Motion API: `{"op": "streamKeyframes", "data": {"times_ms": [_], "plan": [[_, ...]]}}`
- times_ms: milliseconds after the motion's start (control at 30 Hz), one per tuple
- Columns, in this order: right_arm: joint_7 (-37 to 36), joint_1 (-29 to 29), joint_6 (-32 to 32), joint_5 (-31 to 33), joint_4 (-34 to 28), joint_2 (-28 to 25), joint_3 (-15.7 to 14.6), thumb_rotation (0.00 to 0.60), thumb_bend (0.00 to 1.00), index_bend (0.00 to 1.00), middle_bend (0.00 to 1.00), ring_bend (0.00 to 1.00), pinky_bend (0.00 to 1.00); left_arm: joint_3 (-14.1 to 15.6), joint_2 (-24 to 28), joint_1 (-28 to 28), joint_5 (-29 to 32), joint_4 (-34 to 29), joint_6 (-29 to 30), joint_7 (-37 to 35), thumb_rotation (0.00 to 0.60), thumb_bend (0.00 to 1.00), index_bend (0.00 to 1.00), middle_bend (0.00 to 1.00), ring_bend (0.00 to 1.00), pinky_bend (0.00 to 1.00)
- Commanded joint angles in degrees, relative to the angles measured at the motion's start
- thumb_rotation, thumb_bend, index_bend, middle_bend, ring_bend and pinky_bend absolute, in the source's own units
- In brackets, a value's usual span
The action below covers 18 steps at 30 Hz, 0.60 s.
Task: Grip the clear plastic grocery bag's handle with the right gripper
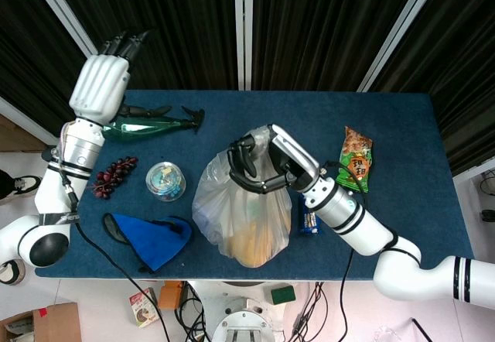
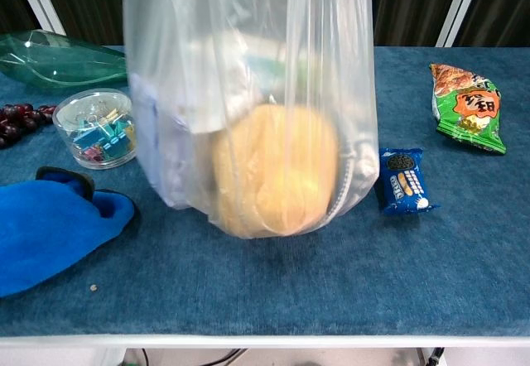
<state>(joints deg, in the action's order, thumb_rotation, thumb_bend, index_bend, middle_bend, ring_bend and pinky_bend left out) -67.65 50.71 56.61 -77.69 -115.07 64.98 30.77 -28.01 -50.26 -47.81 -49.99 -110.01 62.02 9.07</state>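
Note:
The clear plastic grocery bag (image 1: 240, 218) hangs from my right hand (image 1: 267, 164), which grips its bunched handle at the top. In the chest view the bag (image 2: 248, 109) is blurred and appears lifted just off the blue table, with a round orange-yellow item (image 2: 273, 171) and some pale packs inside. My left hand (image 1: 100, 83) is raised at the far left, above the green bottle, holding nothing, fingers stretched out. Neither hand shows in the chest view.
On the table lie a green bottle (image 1: 147, 124), dark grapes (image 1: 112, 176), a clear tub of clips (image 1: 165, 181), a blue cloth (image 1: 151, 237), a blue biscuit pack (image 2: 403, 181) and a green-orange snack bag (image 1: 356, 160).

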Motion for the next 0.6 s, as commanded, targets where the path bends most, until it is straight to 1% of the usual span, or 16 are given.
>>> {"op": "streamKeyframes", "data": {"times_ms": [33,167,267,367,467,600], "plan": [[2.7,0.2,1.9,3.6,-1.9,-1.0,2.9,0.6,0.37,0.77,0.69,0.62,0.64,1.8,-0.9,3.5,-2.7,2.9,2.5,-4.5,0.497,0.04,0.06,0.15,0.05,0.14],[7.0,0.9,3.0,9.3,-3.6,-2.3,6.4,0.6,0.37,0.73,0.69,0.6,0.62,3.7,-3.1,7.0,-5.3,7.6,4.4,-10.0,0.505,0.05,0.07,0.15,0.05,0.14],[9.1,1.3,3.3,12.1,-4.6,-3.2,8.3,0.6,0.37,0.72,0.68,0.59,0.61,4.8,-4.8,9.1,-6.9,10.8,4.9,-14.6,0.506,0.05,0.07,0.15,0.05,0.14],[9.5,1.3,3.1,13.5,-5.3,-4.0,9.9,0.6,0.37,0.71,0.67,0.58,0.61,6.1,-6.6,11.0,-9.1,13.9,5.2,-18.6,0.508,0.05,0.08,0.15,0.05,0.14],[9.5,1.0,3.4,13.9,-5.7,-4.8,11.4,0.6,0.37,0.71,0.67,0.57,0.61,7.6,-8.3,12.4,-11.3,16.6,5.2,-21.5,0.508,0.05,0.08,0.15,0.05,0.14],[9.1,0.3,3.7,14.4,-5.9,-5.6,12.8,0.6,0.37,0.71,0.67,0.57,0.61,8.8,-10.3,13.3,-13.5,19.6,4.8,-24.4,0.512,0.05,0.08,0.15,0.05,0.14]]}}
